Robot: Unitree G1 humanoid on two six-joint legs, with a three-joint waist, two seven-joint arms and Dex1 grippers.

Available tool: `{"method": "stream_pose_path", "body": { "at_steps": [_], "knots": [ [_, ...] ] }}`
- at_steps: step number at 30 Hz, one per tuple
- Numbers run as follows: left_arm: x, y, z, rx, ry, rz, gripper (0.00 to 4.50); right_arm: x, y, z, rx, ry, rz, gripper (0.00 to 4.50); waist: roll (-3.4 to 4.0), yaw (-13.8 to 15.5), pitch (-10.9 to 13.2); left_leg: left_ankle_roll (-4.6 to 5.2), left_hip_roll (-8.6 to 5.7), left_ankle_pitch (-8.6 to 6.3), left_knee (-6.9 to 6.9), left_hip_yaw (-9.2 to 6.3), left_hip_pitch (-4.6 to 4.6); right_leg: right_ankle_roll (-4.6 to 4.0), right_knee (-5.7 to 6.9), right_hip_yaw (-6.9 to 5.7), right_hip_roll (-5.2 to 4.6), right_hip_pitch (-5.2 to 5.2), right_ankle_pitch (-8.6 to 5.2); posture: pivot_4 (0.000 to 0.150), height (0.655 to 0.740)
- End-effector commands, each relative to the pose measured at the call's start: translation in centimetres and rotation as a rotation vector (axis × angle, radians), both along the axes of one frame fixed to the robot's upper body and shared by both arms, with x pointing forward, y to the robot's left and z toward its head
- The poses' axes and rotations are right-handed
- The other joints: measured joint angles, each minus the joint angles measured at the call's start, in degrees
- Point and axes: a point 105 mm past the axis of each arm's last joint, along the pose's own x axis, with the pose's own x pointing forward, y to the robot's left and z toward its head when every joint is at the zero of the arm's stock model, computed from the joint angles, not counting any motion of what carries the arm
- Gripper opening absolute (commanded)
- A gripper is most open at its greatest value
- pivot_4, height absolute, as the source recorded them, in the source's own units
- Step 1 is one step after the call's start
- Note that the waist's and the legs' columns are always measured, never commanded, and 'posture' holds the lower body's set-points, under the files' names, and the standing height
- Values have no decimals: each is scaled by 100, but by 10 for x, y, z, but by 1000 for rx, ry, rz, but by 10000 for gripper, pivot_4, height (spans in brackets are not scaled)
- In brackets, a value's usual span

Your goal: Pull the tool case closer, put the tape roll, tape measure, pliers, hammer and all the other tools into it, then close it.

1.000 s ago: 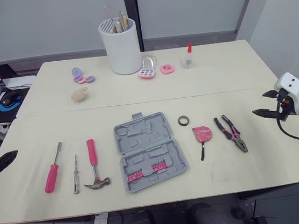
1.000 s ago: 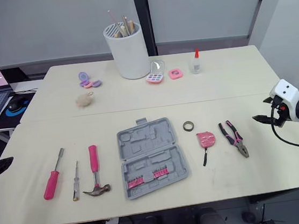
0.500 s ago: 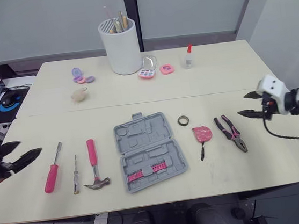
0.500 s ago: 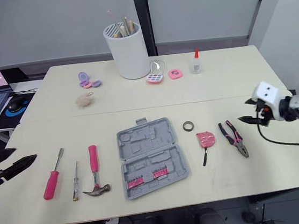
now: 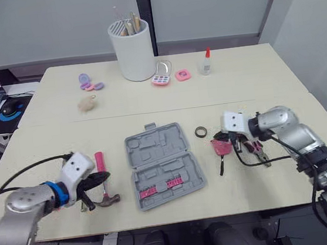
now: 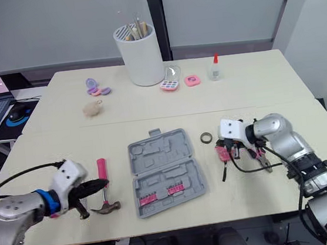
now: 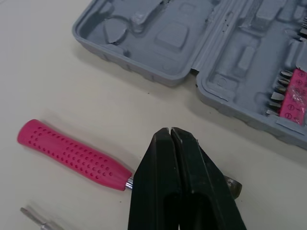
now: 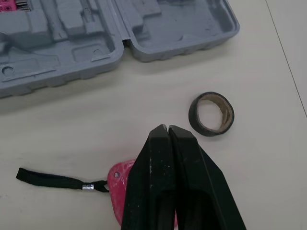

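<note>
Lying open and flat on the tabletop (image 5: 253, 82), the grey tool case (image 5: 163, 165) occupies the middle of the near half in the head views. Its lid half is farther from the robot, and the tray half with the pink bit holder (image 5: 158, 187) is nearer. Left of the case, the left gripper (image 5: 103, 177) hangs low over the pink-handled hammer (image 5: 100, 161), whose steel head lies toward the near edge. Right of the case come the tape roll (image 5: 200, 132), then the pink tape measure (image 5: 221, 147). Farther out are the pliers (image 5: 263, 159), partly covered by the right arm. The right gripper (image 5: 231, 142) is over the tape measure, near the tape roll.

From the left wrist, the left gripper's fingers (image 7: 160, 182) are clenched tip to tip with nothing between them. They sit above bare tabletop between the hammer's handle and the case. A little of the hammer's head shows beside the fingers, and a thin screwdriver tip (image 7: 36, 218) lies on the handle's far side from the case.

From the right wrist, the right gripper's fingers (image 8: 158, 182) are likewise pressed together and empty, over the tape measure's pink body. Whether they touch it cannot be told. The measure's black strap trails alongside the case. The tape roll lies flat just beside the fingertips, apart from the case.
</note>
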Motion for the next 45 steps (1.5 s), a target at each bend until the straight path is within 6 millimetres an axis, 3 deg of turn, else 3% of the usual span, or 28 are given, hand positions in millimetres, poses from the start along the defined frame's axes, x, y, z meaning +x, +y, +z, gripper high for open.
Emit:
{"method": "stream_pose_path", "body": {
  "at_steps": [1, 8, 16, 26, 45],
  "knots": [
    [6, -6, -7, 55, -23, -29, 0, 4, 19, 0, -30, -48, 59, 136, 0, 9, 0, 0, 0, 0, 1, 0, 2, 0, 1, 0, 0, 1, 0, 1500, 7400],
    [19, -17, -20, 39, -19, -10, 0, 8, 46, -13, -61, -49, 118, 136, 0, 30, 0, 0, 0, 0, 2, 0, 1, 0, 3, 1, 4, 0, 0, 1500, 7400],
    [25, -20, -25, 58, -4, -27, 0, 14, 61, -24, -99, -47, 155, 136, 0, 33, 0, 0, 0, 0, 2, -3, 1, 0, 2, -1, 3, 1, 0, 1500, 7400],
    [30, -41, -37, 50, 19, -67, 0, 18, 71, -36, -135, -38, 182, 136, 0, 32, 0, 0, 0, 0, 3, -3, 2, 0, 4, -1, 3, 1, 0, 1500, 7400],
    [38, -71, -34, 2, 60, -210, 0, -15, 80, -45, -102, 21, 266, 136, 0, 60, -1, 0, -2, 0, 4, -8, 2, 0, 4, -3, 5, 4, 0, 1500, 7400]
  ]
}}
